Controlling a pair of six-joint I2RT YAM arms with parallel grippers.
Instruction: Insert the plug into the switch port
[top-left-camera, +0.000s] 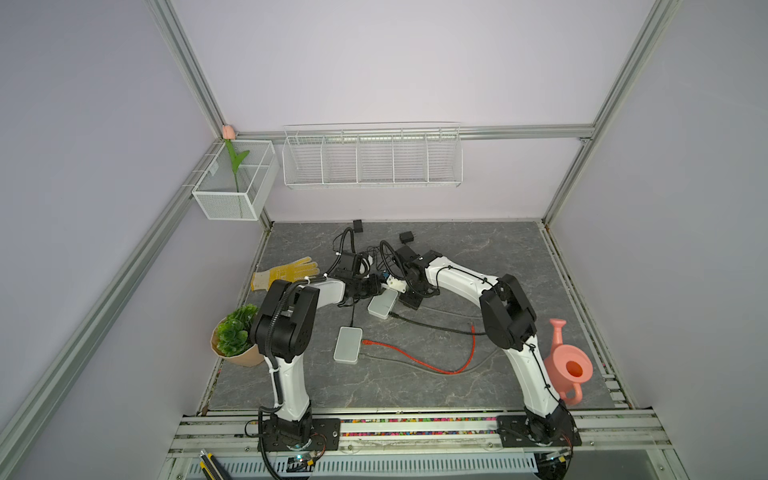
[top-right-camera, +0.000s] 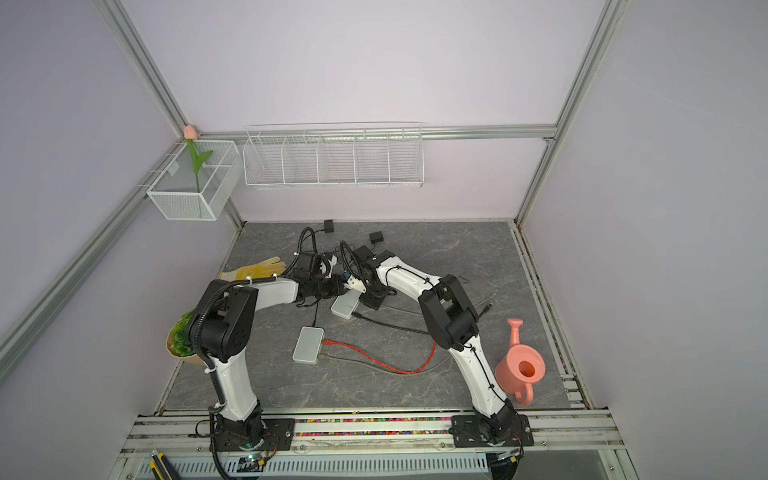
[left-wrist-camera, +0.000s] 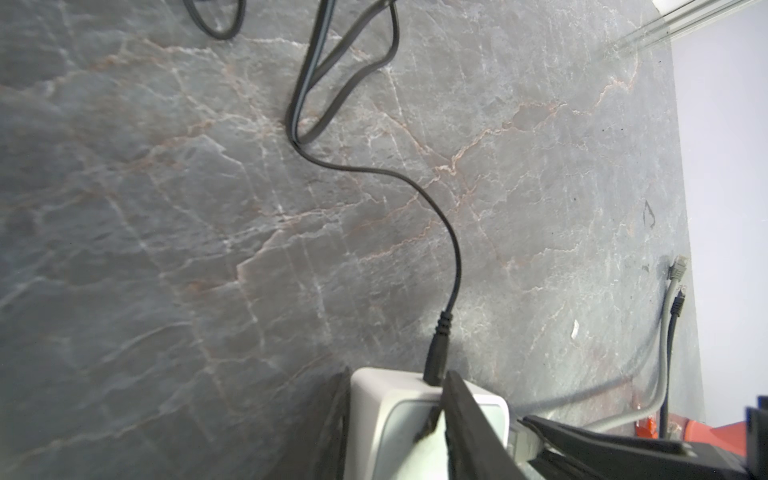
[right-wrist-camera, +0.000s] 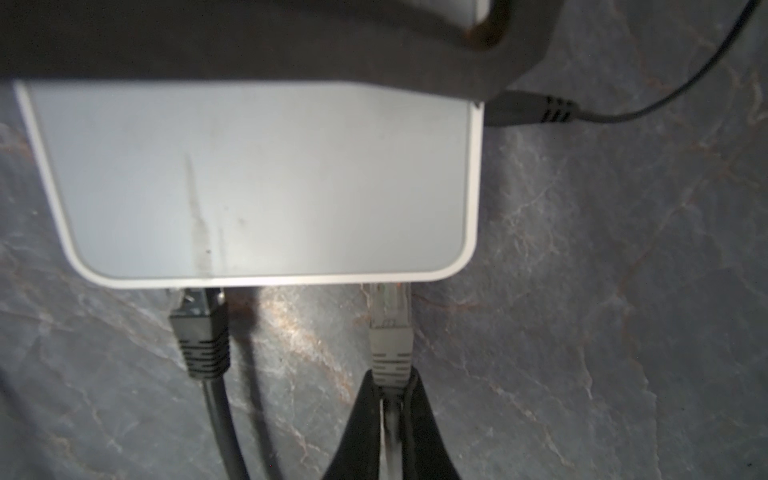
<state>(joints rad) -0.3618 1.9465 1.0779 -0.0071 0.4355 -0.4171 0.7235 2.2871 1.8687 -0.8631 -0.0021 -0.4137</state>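
The white switch (right-wrist-camera: 257, 178) is held up off the marble table, and in both top views it sits between the two arms (top-left-camera: 383, 303) (top-right-camera: 345, 305). My left gripper (left-wrist-camera: 399, 428) is shut on the switch, with a finger (left-wrist-camera: 469, 424) on each side. The grey plug (right-wrist-camera: 388, 328) has its clear tip at the switch's port edge; how deep it sits cannot be told. My right gripper (right-wrist-camera: 390, 395) is shut on the plug's boot and cable. A black plug (right-wrist-camera: 199, 328) sits in a port further along the same edge.
A black power cord (left-wrist-camera: 436, 357) enters the switch's other side. A second switch (top-left-camera: 348, 345) with a red cable (top-left-camera: 415, 359) lies nearer the front. A yellow glove (top-left-camera: 286, 272), a potted plant (top-left-camera: 235, 336) and a pink watering can (top-left-camera: 567, 365) stand around.
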